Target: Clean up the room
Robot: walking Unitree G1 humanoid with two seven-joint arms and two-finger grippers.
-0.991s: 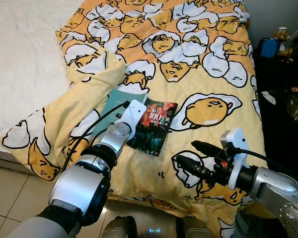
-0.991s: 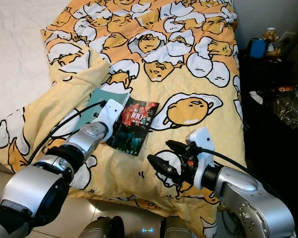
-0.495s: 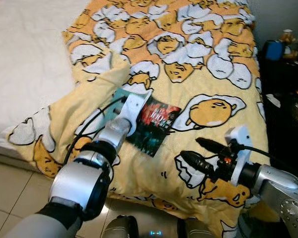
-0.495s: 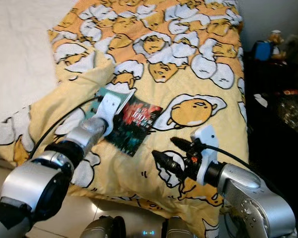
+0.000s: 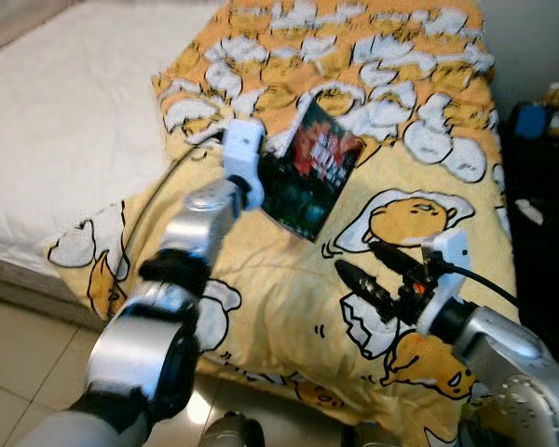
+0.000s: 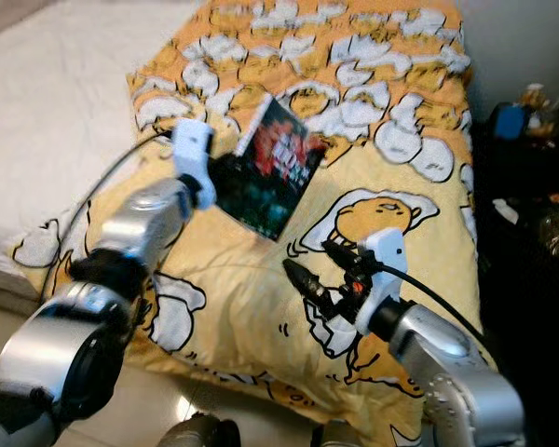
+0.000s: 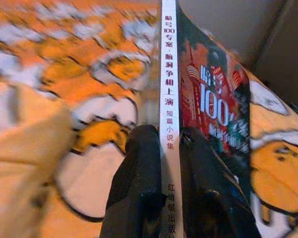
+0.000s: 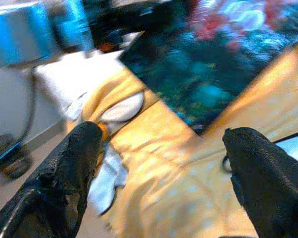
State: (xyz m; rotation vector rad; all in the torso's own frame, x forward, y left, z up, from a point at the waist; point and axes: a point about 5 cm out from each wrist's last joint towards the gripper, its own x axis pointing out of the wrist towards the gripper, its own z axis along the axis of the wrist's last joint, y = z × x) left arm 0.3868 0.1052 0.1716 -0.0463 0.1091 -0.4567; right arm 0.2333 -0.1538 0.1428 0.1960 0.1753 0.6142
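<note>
A: Where's the book point(image 5: 312, 168)?

B: Upper middle of the frame, above the quilt point(image 5: 419, 121), left hand point(image 7: 161, 148) clamped on its spine.

A: Advice?

B: Probably keep that pinch firm and carry it level. Right hand point(image 5: 377, 272) hovers lower right, fingers apart.

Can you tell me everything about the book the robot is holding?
The book is a paperback with a dark cover showing red and teal city art and big white "100" lettering. Its white spine carries black Chinese characters. The left gripper pinches it at the spine, one black finger on each side, lifting it tilted above the yellow egg-print blanket. Nothing else touches it.
</note>
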